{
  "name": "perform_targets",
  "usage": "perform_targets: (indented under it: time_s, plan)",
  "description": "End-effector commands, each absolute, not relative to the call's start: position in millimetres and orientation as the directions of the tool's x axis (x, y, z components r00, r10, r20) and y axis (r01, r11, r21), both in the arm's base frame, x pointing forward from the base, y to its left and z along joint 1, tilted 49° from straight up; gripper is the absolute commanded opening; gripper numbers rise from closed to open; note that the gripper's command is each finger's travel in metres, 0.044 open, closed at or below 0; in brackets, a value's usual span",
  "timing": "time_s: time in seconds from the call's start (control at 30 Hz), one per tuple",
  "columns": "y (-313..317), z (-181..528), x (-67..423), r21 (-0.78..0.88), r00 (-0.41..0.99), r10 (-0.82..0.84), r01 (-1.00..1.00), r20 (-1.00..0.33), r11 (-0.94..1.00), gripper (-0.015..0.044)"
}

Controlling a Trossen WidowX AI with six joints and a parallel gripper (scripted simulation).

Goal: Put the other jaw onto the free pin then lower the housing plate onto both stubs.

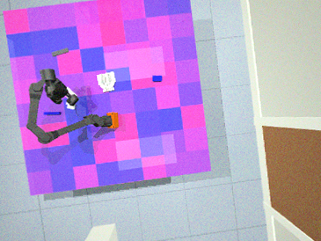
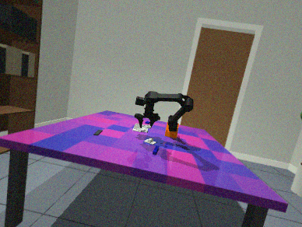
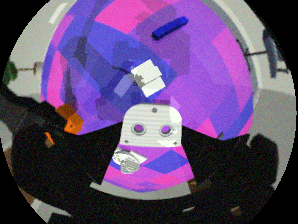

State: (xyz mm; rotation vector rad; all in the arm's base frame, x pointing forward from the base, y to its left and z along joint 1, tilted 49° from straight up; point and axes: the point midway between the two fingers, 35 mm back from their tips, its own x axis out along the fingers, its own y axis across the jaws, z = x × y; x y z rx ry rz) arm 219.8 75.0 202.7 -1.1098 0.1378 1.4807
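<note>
My gripper is shut on the white housing plate, which has two large round holes and lies across the space between the fingers. The plate is held in the air, away from the white gripper-like assembly. That assembly rests on the table with its jaws on it. Its pins, stubs and the meshing of the gear teeth are too small to make out. White blocks stand on the table near the arm, separate from the assembly.
A long blue bar lies near the white blocks. A small blue block lies beyond the assembly. A grey bar lies to one side. The arm's orange base stands on the patchwork table.
</note>
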Motion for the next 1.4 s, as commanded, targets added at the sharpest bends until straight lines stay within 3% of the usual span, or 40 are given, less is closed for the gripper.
perform_targets:
  time_s: [0.0, 0.67, 1.37]
  plan:
    - [66, 193, 227, -0.422, 0.177, 0.701, -0.886, -0.691, -0.193, 0.0351]
    - [22, 151, 248, -0.027, 0.17, 0.687, -0.976, -0.706, 0.214, 0.0351]
    - [-25, 104, 254, 0.391, 0.163, 0.694, -0.726, -0.701, 0.566, 0.0351]
